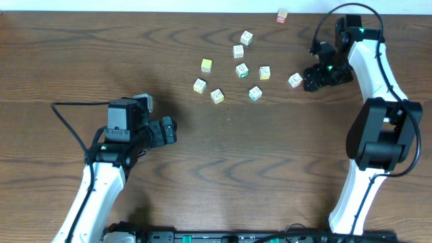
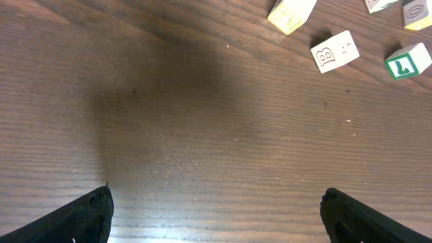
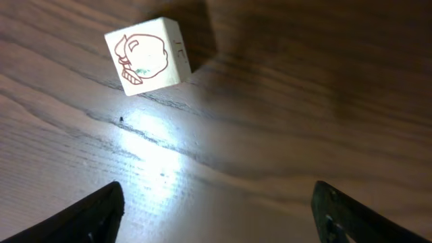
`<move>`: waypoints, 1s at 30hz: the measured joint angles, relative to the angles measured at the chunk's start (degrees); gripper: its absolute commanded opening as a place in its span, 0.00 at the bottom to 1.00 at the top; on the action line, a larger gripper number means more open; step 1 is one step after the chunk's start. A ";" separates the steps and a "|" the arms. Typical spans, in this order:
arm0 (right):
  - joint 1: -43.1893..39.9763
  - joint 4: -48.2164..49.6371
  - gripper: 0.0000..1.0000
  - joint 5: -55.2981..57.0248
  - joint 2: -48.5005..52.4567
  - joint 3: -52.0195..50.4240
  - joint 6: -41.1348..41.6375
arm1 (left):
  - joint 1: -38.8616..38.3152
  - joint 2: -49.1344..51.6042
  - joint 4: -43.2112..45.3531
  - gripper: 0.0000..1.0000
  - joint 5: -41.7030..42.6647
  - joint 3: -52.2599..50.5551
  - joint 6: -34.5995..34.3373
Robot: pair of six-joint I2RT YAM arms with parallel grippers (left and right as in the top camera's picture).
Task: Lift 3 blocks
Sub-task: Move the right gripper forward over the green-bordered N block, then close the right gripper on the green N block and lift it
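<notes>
The right gripper (image 3: 216,212) hung low over the desk (image 1: 270,169) towards its far right corner, jaws apart with nothing between them. One printed block (image 3: 148,55) lay just ahead of its fingertips. The other blocks (image 1: 241,69) lay scattered near the far edge. The left gripper (image 2: 216,216), jaws spread wide, sat well apart from them.

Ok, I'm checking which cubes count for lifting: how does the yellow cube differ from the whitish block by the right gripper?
The yellow cube looks plain yellow from above; the whitish block bears a reddish line drawing. The yellow cube sits on the cluster's left side; the whitish block lies at its right end, just ahead of the open right gripper, not between its fingers. Both are small cubes resting unheld on the wooden table.
</notes>
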 measured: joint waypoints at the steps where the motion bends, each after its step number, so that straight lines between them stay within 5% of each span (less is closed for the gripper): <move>1: 0.00 0.00 0.91 -0.94 0.81 0.00 -0.87 | 0.00 0.70 0.48 0.98 0.09 0.00 -0.22; 12: 5.40 1.70 0.90 -4.33 5.46 0.31 -8.04 | 0.00 3.23 3.91 0.98 0.26 0.00 -0.76; 19: 8.76 6.03 0.77 -0.68 5.46 0.33 -10.38 | 0.00 3.23 4.98 0.98 0.26 0.00 -0.63; 25: 9.14 8.66 0.98 2.60 5.46 0.33 -11.21 | 0.00 3.23 5.66 0.98 0.26 0.00 -0.63; 30: 8.98 11.02 0.97 3.87 5.46 0.33 -11.65 | 0.00 3.23 5.77 0.98 0.24 0.00 -0.63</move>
